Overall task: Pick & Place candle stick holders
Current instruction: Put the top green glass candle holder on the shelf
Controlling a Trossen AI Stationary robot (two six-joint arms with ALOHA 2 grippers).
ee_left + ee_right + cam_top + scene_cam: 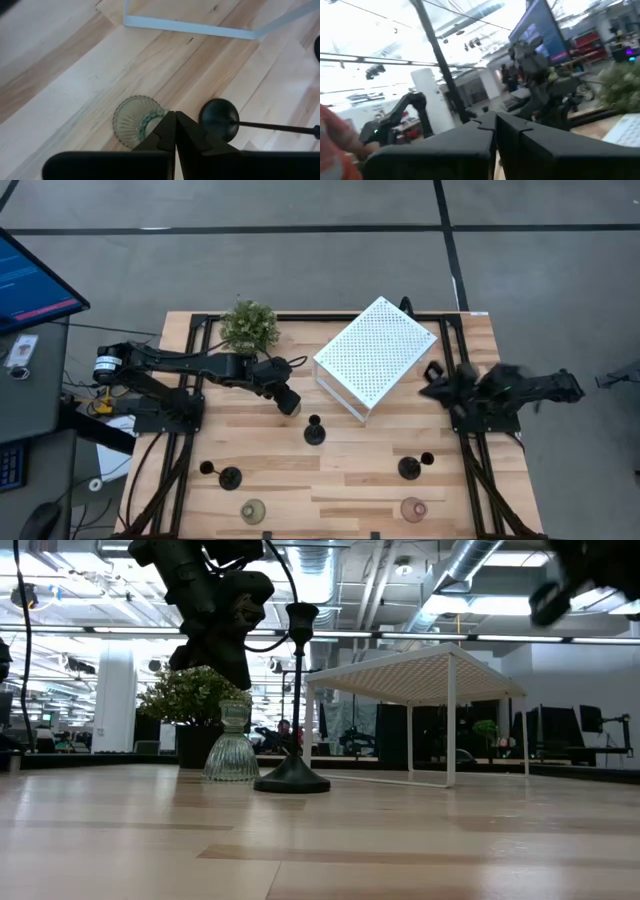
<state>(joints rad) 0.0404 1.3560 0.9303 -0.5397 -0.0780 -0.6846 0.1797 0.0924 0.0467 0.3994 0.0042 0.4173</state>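
My left gripper (284,396) is shut and hangs close above a greenish glass candle stick holder (232,747) that stands on its wide foot on the table; the low view shows a small gap between them. The same holder shows in the left wrist view (132,120), just beside the shut fingertips (175,116). A black holder (294,776) stands upright next to it on its round base (219,117). My right gripper (436,387) is shut and empty, raised above the table's right side, right of the white box.
A white perforated box (375,358) stands tilted at the middle back, and a potted plant (249,327) at the back left. Nearer the front stand two more black holders (230,477) (408,469), a greenish glass one (252,511) and a pink one (413,508).
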